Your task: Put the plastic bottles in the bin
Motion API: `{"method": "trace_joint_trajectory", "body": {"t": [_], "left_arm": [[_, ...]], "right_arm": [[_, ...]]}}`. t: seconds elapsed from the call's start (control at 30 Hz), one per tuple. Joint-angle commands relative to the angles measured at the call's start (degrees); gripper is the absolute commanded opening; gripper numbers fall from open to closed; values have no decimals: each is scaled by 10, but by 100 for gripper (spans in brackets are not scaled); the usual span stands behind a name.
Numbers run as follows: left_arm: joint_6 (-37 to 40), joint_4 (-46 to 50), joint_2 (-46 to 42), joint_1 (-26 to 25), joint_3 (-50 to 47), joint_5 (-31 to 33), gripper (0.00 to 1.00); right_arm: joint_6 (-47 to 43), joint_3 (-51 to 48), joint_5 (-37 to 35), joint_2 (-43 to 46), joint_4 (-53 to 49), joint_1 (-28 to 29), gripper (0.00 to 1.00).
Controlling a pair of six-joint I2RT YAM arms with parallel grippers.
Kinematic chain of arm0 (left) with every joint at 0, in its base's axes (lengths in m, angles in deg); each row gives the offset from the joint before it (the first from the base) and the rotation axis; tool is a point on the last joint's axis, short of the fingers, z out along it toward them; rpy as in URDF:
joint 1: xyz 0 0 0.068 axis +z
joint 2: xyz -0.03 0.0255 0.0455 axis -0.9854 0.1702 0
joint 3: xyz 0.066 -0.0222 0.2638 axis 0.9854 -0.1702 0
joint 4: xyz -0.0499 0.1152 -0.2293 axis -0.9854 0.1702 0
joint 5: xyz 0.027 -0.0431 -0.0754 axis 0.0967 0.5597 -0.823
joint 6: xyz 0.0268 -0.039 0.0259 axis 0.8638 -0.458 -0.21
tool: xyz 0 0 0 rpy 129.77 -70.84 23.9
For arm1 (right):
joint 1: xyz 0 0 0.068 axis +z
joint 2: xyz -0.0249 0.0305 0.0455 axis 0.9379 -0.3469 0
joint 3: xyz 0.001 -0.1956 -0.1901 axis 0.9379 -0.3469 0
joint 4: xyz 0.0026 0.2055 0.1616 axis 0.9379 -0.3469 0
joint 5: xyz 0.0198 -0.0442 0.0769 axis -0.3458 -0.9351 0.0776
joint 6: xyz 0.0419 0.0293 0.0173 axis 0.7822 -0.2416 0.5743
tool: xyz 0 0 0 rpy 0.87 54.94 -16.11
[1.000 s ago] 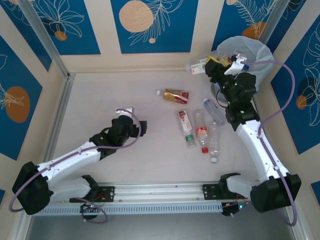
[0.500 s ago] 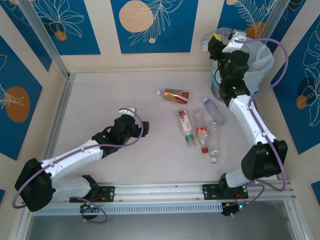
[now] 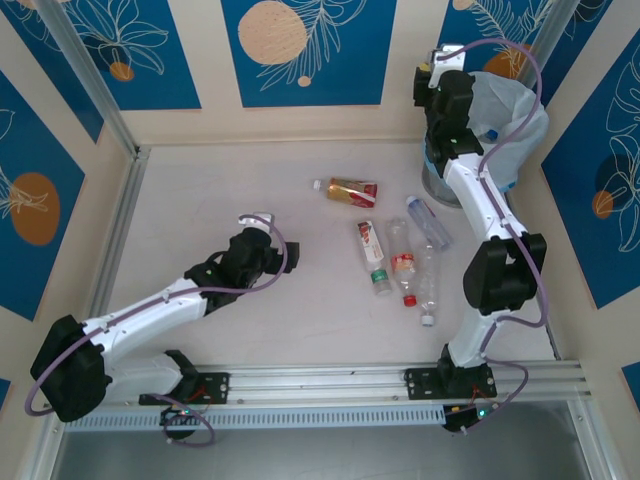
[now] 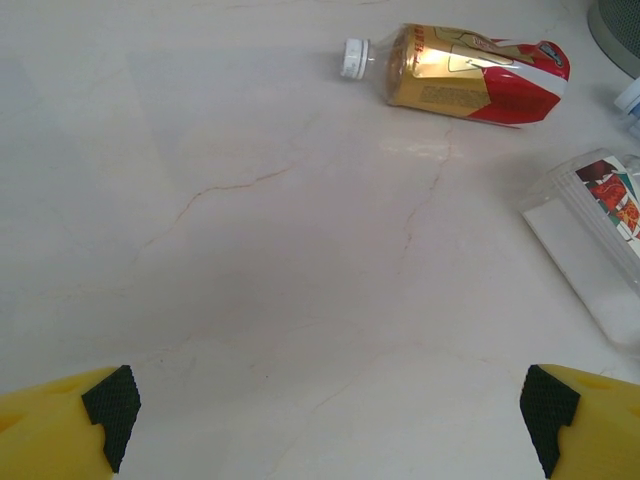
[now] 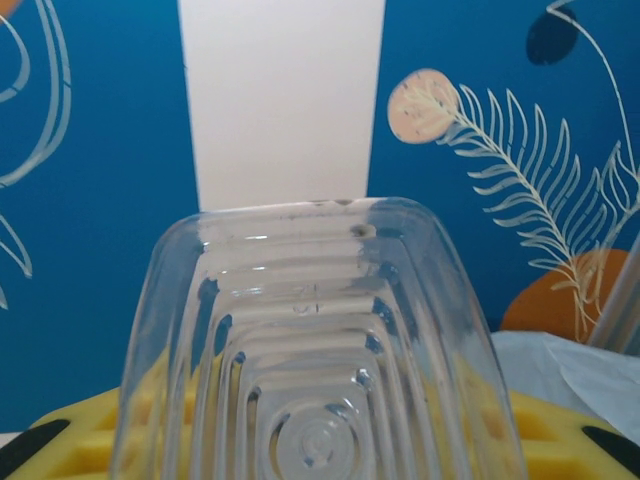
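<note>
Just left of the centre of the overhead frame, the left gripper (image 4: 330,412) sits low over the table (image 4: 250,250), its yellow fingers (image 4: 60,430) spread wide and holding nothing; leave it parked. Mid-frame lie the waiting plastic bottles: a gold-and-red bottle (image 4: 470,75) on its side, white cap to the left, and a loose cluster (image 3: 402,262) right of centre. At the upper right, the right gripper (image 5: 315,425) is raised high beside the bin (image 3: 505,95), its fingers pinching a clear ribbed bottle (image 5: 315,330) whose base faces the blue wall panel. The bag (image 5: 560,375) shows in the lower right corner of the wrist frame, so you are probably short of the mouth. Carry the bottle rightward until it hangs over the opening, tip it down, then part the fingers, lest it strike the rim and roll back.
</note>
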Motion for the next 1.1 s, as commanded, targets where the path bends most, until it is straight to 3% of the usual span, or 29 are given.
{"method": "trace_joint_trajectory", "body": {"t": [0.0, 0.13, 0.23, 0.47, 0.9, 1.07], "left_arm": [[-4, 8, -3, 6, 16, -1, 99], [-4, 8, 0, 6, 16, 2, 99], [-4, 7, 5, 6, 19, -1, 99], [-7, 7, 9, 7, 21, -2, 99], [-10, 3, 18, 7, 21, -7, 99], [-11, 2, 22, 7, 21, -6, 99]], "right_arm": [[2, 24, -23, 13, -3, -17, 0], [47, 7, 87, 35, -10, -41, 0], [80, -13, 116, 53, 18, -52, 0], [60, -45, 85, 88, 79, -59, 0], [58, -113, 3, 95, 71, -84, 0], [97, -108, 45, 83, 13, -106, 0]]}}
